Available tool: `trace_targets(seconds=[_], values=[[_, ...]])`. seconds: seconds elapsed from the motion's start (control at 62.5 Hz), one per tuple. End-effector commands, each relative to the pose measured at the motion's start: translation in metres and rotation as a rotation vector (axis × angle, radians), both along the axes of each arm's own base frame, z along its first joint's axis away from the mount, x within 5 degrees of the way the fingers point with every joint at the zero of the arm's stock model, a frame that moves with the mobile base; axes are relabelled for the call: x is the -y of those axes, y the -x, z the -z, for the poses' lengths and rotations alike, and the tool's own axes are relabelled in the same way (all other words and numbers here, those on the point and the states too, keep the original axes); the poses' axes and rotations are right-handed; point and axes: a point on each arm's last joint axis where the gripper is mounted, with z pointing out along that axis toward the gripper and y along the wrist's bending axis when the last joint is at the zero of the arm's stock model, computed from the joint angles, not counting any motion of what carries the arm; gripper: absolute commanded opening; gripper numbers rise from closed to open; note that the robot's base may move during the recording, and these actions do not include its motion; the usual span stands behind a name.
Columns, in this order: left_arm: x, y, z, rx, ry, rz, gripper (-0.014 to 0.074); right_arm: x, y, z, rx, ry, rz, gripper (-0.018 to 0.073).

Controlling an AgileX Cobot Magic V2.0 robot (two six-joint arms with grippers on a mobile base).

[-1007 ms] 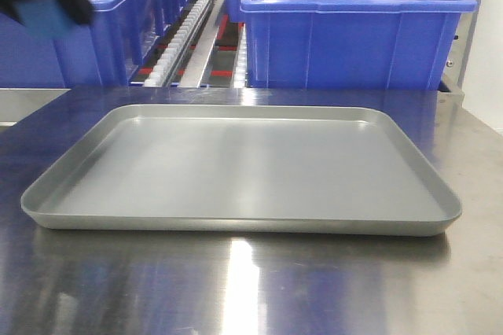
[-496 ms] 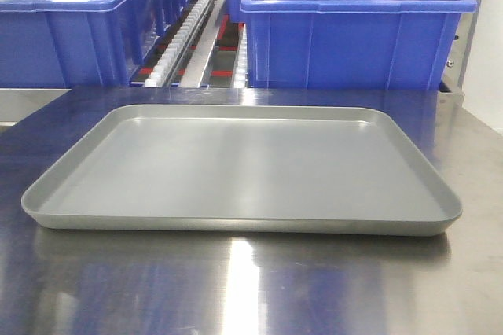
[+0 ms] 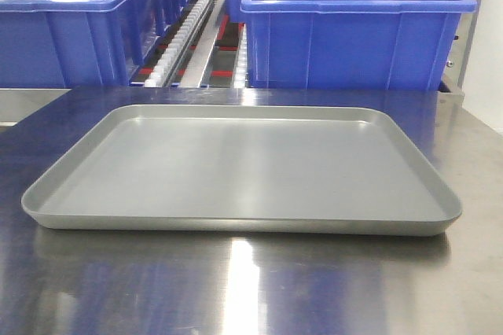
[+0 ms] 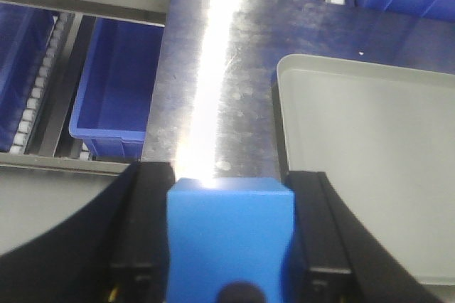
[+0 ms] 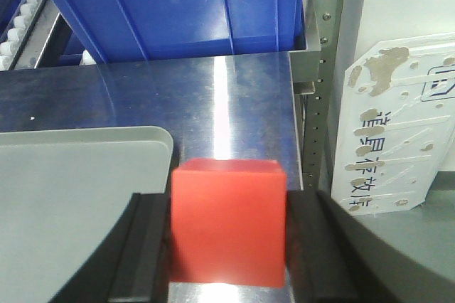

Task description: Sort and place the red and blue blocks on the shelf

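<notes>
left gripper [image 4: 227, 250] clamped on the blue block [image 4: 229, 221], just left of the tray [image 4: 370, 175]; right gripper [image 5: 227, 253] pinching the red block [image 5: 227, 221] off the tray's right corner. risk: clipping the shelf [image 3: 206, 44] beyond the tray could twist a cube loose

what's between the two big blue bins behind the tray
In the front-facing view, white roller tracks of the shelf fill that gap.

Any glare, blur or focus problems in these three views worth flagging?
Front view: sharp, only a mild light streak on the table and blue reflections of the bins. Left wrist view: a blown-out glare stripe runs down the table, and the blue block held close is soft. Right wrist view: milder stripe; the red block looks oversaturated, edges slightly soft.
</notes>
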Motion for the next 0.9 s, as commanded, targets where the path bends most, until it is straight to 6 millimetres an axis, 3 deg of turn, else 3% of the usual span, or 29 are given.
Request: trace_targets(seconds=[0.0,0.24,0.879], values=[[-0.0001,0.0013,-0.0140,0.117,0.004,0.013,0.0123,0.0021,-0.0010,-0.0174,0.119,0.008,0.015,0.0048],[-0.0040,0.0013,-0.0098,0.127,-0.097,0.014,0.0123,0.0021,-0.0010,-0.0174,0.119,0.008,0.015,0.0048],[-0.0041,0.0013,-0.0098,0.128,-0.099,0.014,0.0123,0.0021,-0.0010,-0.0174,0.119,0.008,0.015,0.0048]])
